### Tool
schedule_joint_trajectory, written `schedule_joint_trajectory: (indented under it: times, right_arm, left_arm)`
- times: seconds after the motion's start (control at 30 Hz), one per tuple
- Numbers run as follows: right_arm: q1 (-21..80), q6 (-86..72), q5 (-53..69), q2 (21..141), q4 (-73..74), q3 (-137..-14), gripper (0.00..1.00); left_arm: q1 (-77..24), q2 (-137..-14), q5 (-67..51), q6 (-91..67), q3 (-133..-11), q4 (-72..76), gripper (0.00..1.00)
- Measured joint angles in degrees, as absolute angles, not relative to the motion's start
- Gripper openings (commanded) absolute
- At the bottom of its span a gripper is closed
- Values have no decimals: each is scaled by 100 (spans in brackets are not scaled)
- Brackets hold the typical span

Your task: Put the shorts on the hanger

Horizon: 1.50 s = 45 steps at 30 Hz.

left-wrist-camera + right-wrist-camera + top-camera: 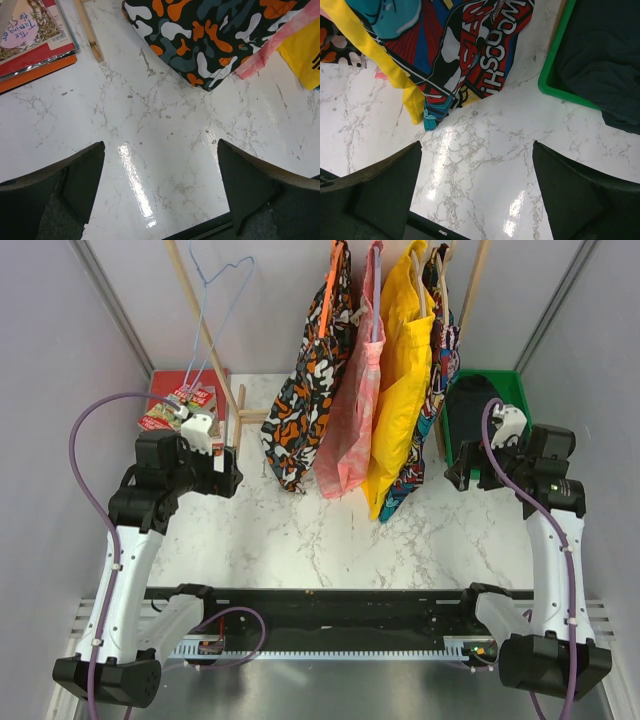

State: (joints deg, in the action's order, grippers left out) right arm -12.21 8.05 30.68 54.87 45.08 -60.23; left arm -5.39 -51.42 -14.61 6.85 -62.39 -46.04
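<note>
The black shorts (pixel 472 408) lie bunched in a green bin (pixel 517 390) at the back right; in the right wrist view the shorts (pixel 605 55) spill over the bin's edge (pixel 555 75). The pale-blue wire hanger (pixel 215 315) hangs at the back left, against a wooden rack pole. My left gripper (pixel 232 480) is open and empty over bare marble at the left. My right gripper (pixel 458 476) is open and empty, just in front of the bin. Both wrist views show wide-open fingers above the tabletop.
Several garments hang from the rack at the back middle: the orange-black-white patterned one (pixel 310 380), a pink one (pixel 352 410), the yellow one (pixel 400 390) and a comic-print one (pixel 480 50). Books (pixel 180 405) lie at the back left. A wooden rack foot (pixel 90 30) stands nearby.
</note>
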Motion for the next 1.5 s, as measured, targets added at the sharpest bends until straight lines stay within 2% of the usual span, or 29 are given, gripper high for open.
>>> schedule_joint_trajectory:
  times: [0.2,0.47,0.67,1.03,1.3,1.4,1.5]
  right_arm:
    - [-1221,838,2926,5975,4515,-6311,98]
    - [-1385,775,2735,7210,4434,-7037,98]
    - [-1935,808,2762,8353,4324,-7979,98]
    - [-1918,1083,1949,10737,4080,-9714,98]
    - [-1885,1293,1636,11559,4049,-9590,96]
    - [-1859,1361,1590,11559,3979,-9238,91]
    - [-1846,1441,1553,11559,3970,-8956,73]
  left_arm:
    - [-539,-5133,-1072,200,-6287,-4480,99]
    - [-534,-5133,-773,-154,-6504,-4348,99]
    - [-443,-5133,-991,-283,-6504,-4281,99]
    - [-386,-5293,-1262,-360,-6510,-4163,99]
    - [-344,-5284,-1258,-362,-6510,-4136,99]
    - [-344,-5284,-1258,-364,-6510,-4132,100]
    - [-344,-5290,-1256,-366,-6510,-4110,100]
